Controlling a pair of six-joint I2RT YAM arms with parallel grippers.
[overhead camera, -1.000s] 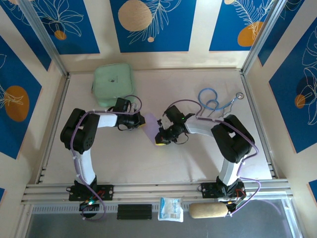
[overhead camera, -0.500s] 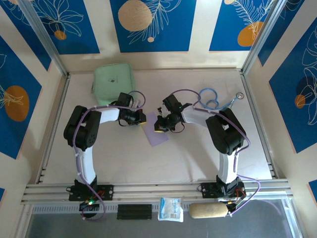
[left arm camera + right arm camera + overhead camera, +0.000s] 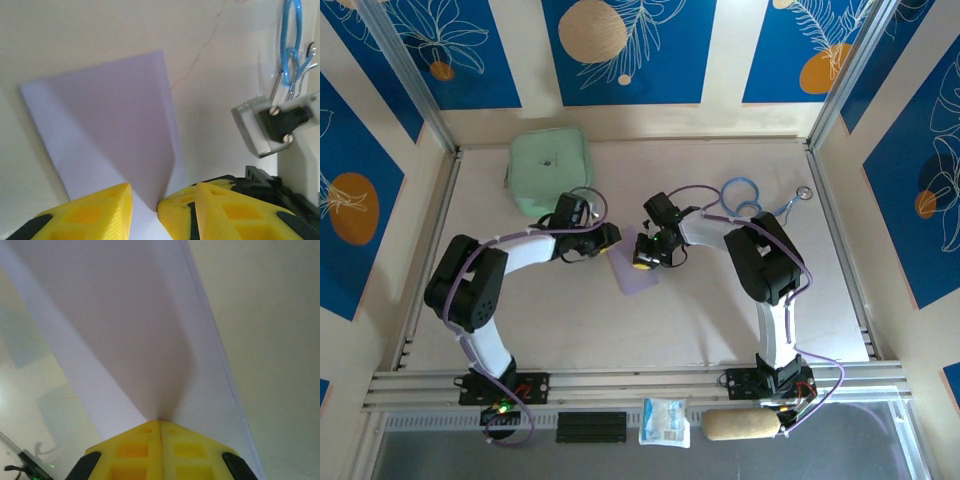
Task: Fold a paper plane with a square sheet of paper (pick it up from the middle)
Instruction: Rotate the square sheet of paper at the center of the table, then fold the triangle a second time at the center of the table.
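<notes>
Square sheet of paper (image 3: 636, 276), pale lilac, at centre of surface (image 3: 720, 320). Right gripper (image 3: 160, 424) pressed together, pressing on flat sheet. Left gripper (image 3: 145, 200) narrowly spread, hovering above sheet. Likely light, floppy, crease-prone; hold middle gently.

Left fingers (image 3: 100, 210) sit slightly apart, facing right fingers (image 3: 135, 450) pressed tightly together.

Counts: 1 sq. sheet of lilac paper (image 3: 638, 272). 1 mint-green pouch (image 3: 548, 168). 1 blue-tubed stethoscope (image 3: 745, 202). 2 robot arms, the left arm (image 3: 480, 290) and the right arm (image 3: 770, 275), w/ 1 gripper ea., so 2 total: left gripper (image 3: 611, 237), right gripper (image 3: 642, 261). Along front rail (image 3: 620, 385): 1 white-blue packet (image 3: 665, 422), 1 tan roll (image 3: 740, 425), 1 black block (image 3: 591, 427).
</notes>
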